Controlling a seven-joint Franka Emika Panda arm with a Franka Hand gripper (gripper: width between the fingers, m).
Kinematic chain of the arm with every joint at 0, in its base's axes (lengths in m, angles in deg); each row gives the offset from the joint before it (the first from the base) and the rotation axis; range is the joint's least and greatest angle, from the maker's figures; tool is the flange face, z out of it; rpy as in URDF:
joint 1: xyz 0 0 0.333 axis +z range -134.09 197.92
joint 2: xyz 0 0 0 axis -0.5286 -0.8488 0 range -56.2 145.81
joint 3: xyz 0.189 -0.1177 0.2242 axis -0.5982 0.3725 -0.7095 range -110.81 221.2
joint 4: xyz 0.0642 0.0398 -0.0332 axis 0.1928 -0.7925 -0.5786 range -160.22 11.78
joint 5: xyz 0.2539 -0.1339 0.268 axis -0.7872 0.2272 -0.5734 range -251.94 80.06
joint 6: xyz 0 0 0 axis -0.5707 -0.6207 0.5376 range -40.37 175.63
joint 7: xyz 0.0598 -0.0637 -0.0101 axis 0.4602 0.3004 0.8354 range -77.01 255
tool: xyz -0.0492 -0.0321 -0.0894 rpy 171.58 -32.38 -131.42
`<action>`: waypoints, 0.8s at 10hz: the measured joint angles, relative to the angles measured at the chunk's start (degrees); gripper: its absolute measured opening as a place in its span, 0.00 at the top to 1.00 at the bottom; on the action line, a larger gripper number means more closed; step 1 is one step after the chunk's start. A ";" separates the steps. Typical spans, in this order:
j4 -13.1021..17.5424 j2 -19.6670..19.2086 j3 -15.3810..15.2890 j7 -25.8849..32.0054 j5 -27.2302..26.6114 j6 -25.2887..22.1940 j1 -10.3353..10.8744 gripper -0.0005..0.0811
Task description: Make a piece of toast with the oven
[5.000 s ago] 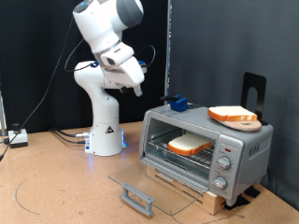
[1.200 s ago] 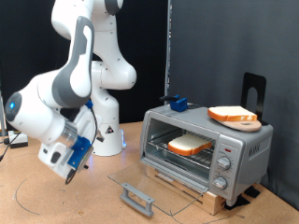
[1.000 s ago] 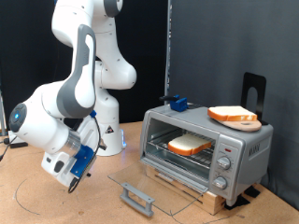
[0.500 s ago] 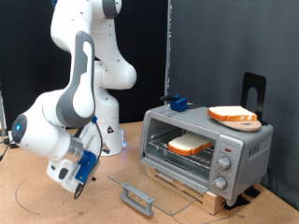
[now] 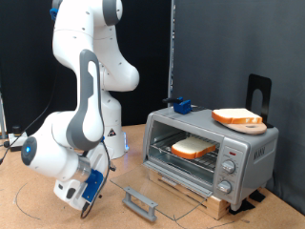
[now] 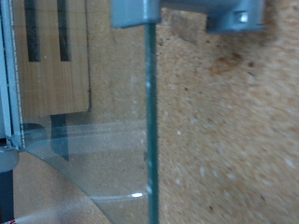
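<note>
Two bread slices in view. The piece of toast [image 5: 193,147] lies flat on the wire rack [image 5: 187,156] inside the oven [image 5: 212,152], pale face up, near the middle of the cavity. Second slice [image 5: 237,118] sits on the oven's roof, toward the exterior view's right, well apart from the first.

Oven stands at the exterior view's right on a low wooden base [image 5: 204,194]. Its glass door [image 5: 157,187] is swung fully down and lies nearly flat over the table [image 5: 38,215], with the grey bar handle [image 5: 139,202] at its far edge, nearest the exterior view's bottom. Round knobs [image 5: 228,168] run down the front panel on the exterior view's right side. Small blue object [image 5: 181,106] on the roof's left rear corner.

Gripper [image 5: 86,209] hangs low at the exterior view's lower left, just above the table, near the handle but apart from it. Fingertips small and dark; the fingers are fully spread, and nothing shows between them.

Wrist view: door glass [image 6: 103,149] seen edge-on over the brown table, handle [image 6: 187,13] blurred at one end, wooden base slats [image 6: 51,56] behind. No fingers appear in it.
</note>
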 joint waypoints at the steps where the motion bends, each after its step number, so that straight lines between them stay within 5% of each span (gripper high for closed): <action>1: -0.54 -0.52 -0.92 0.76 -0.59 -0.36 0.03 0.01; 5: -4.83 -0.14 -5.02 3.93 -3.96 -2.26 0.20 0.01; 8: -5.42 3.52 -4.97 9.54 -5.18 -10.44 -2.39 0.01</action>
